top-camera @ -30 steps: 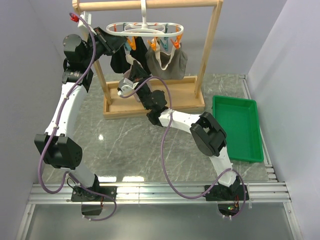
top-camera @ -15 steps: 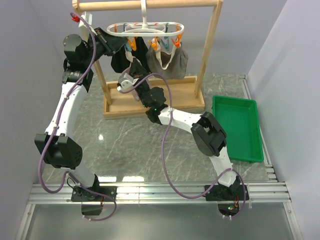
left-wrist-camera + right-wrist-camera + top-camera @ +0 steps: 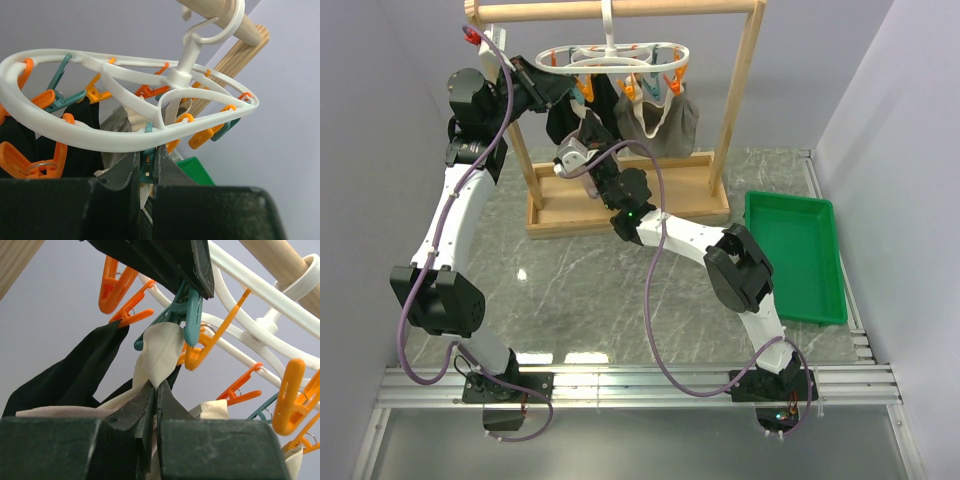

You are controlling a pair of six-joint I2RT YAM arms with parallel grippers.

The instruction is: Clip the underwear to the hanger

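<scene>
The white oval hanger (image 3: 610, 58) hangs by its hook from the wooden rail, with orange and teal pegs below it; it also shows in the left wrist view (image 3: 100, 135). My left gripper (image 3: 146, 152) is shut on a teal peg (image 3: 146, 170) under the hanger's near ring. In the top view it sits at the hanger's left end (image 3: 563, 92). My right gripper (image 3: 156, 385) is shut on the underwear's cream waistband (image 3: 161, 352) and holds it up just below that teal peg (image 3: 192, 315). The fold's tip touches the peg's lower end. More of the underwear shows, pale pink, by my right gripper.
A black garment (image 3: 565, 118) and a grey-taupe garment (image 3: 665, 120) hang clipped on the hanger. The tall wooden rack (image 3: 740, 100) stands on its tray base (image 3: 620, 208). A green tray (image 3: 795, 255) lies at the right.
My right gripper has barely moved, with the waistband in it. The left gripper has stayed at the hanger's left end.
</scene>
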